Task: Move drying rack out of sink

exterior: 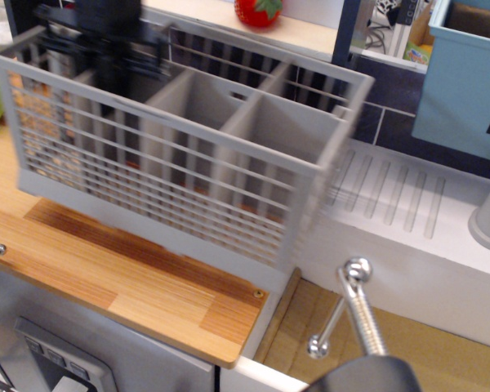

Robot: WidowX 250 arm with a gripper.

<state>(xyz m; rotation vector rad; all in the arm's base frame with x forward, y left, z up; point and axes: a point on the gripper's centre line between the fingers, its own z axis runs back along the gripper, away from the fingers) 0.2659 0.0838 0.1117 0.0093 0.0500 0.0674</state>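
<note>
Grey plastic, the drying rack (175, 163) looks light and stiff, held at its far-left wall by the gripper (114, 61), left of the sink (408, 347).

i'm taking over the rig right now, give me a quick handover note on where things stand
End effector: reaches down into the left end of the drying rack and carries it; the image is blurred there, so whether its jaws are shut cannot be told.
Drying rack: lifted, tilted, above the wooden countertop, clear of the sink.
Sink: its tan bottom, white rim and walls, ridged drainboard and the faucet show.
Done: rack is out of the sink.
Left: lower it onto the countertop, release, withdraw.
</note>
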